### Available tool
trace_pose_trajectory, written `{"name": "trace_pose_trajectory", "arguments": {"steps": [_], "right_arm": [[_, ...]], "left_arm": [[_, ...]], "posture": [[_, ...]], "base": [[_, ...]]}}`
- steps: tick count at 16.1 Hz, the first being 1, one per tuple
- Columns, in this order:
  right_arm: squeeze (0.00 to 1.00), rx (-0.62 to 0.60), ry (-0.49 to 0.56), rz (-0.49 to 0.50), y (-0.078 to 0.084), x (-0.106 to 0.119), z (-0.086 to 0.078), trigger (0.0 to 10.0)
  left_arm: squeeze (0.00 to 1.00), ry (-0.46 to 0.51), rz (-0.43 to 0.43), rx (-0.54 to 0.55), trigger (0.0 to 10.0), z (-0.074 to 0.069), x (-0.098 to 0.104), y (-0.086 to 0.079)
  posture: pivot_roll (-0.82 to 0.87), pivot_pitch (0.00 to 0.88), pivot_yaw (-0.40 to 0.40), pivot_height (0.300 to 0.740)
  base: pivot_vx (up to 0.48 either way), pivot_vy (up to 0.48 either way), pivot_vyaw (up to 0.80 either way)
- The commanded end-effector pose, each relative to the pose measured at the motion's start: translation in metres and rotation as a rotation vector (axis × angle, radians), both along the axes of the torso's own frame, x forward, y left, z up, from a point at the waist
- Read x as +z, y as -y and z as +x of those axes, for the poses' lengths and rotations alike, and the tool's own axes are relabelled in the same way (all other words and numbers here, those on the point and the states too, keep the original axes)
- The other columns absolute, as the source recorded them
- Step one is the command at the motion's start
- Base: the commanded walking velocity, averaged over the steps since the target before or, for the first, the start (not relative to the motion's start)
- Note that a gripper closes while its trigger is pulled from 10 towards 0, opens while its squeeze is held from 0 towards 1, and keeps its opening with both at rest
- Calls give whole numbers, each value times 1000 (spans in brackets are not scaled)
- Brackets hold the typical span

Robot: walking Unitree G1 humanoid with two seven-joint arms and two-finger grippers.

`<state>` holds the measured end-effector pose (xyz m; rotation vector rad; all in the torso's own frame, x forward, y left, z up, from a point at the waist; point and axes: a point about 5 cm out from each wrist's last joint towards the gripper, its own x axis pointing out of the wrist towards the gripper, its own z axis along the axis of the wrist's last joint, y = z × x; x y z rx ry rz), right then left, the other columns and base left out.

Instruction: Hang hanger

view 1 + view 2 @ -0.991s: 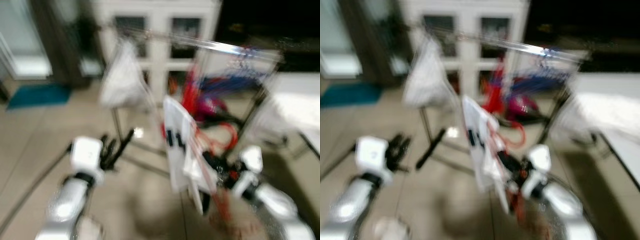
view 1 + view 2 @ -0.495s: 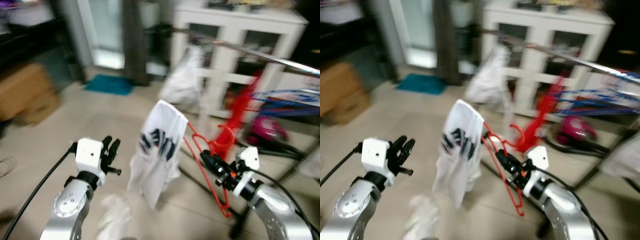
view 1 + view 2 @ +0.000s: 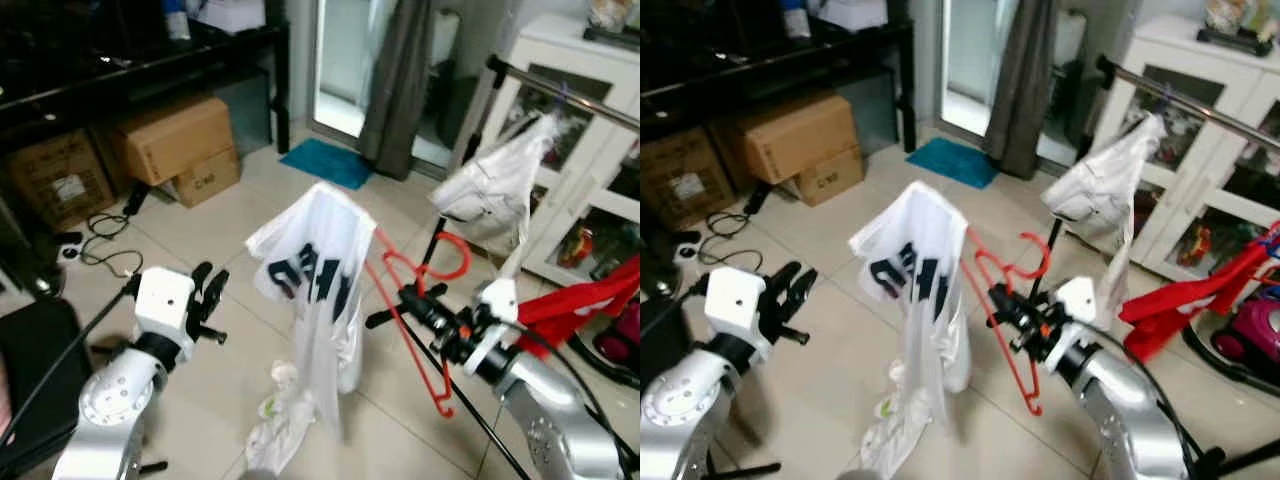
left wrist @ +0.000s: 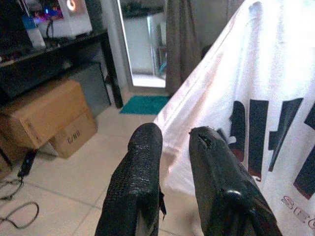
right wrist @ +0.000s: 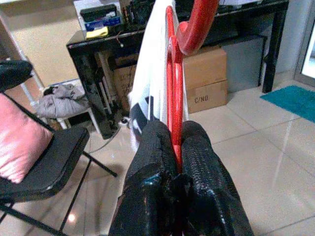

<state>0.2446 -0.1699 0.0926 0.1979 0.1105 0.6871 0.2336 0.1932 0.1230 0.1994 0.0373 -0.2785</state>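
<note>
A red hanger (image 3: pixel 440 400) carries a white T-shirt (image 3: pixel 320 285) with black print, which droops toward the floor. My right gripper (image 3: pixel 388 308) is shut on the hanger's red wire (image 5: pixel 172 73) just below the hook, holding it out in front of me. The metal clothes rail (image 3: pixel 560 95) runs at the upper right, above and beyond the hanger, with a white garment (image 3: pixel 495 190) hanging on it. My left gripper (image 3: pixel 212 285) is raised to the left of the shirt, apart from it. Its fingers (image 4: pixel 142 162) are slightly open with nothing between them.
Cardboard boxes (image 3: pixel 175 145) sit under a black shelf at the back left, with a teal mat (image 3: pixel 340 162) by the door. A white cabinet (image 3: pixel 600 150) stands behind the rail. A red garment (image 3: pixel 580 305) hangs at right. A black chair (image 3: pixel 25 370) and floor cables lie left.
The camera has swung left and the blur has cleared, so the rail now sits at the upper right. My right gripper still holds the hanger; both arms keep about the same pose.
</note>
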Motion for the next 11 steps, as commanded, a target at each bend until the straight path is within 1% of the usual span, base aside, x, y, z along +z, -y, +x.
{"name": "trace_pose_trajectory", "arguments": {"steps": [1,2,3,4,6,7,8,9,11], "right_arm": [[0,-19,40,2,3,9,7,10000],[0,-25,40,-2,3,10,9,10000],[0,-31,37,-9,3,10,11,10000],[0,-41,26,-43,4,9,12,10000],[0,-55,24,-89,5,9,13,10000],[0,-79,17,-105,7,10,15,10000],[0,-85,23,-109,9,12,17,10000],[0,-68,41,-117,10,16,17,10000],[0,-32,71,-125,11,22,17,10000]], "left_arm": [[0,15,11,-15,10000,2,6,0],[0,13,19,-10,10000,3,6,-1],[0,-10,13,11,10000,4,4,-2],[0,-29,-17,8,10000,5,3,1],[0,-26,-2,-19,10000,7,6,4],[925,-5,24,-59,10000,9,12,5],[1000,28,60,-103,10000,10,19,5],[1000,69,121,-129,10000,13,28,3],[1000,98,233,-196,10000,16,37,1]], "posture": [[130,0,-59,740],[131,0,-61,740],[129,0,-66,740],[127,0,-72,740],[125,0,-74,740],[120,2,-75,740],[118,5,-75,740],[117,5,-78,740],[116,8,-85,740]], "base": [[0,0,0],[0,0,0],[0,0,0],[0,0,0],[0,0,0],[0,0,0],[0,0,0],[0,0,0],[0,0,0]]}}
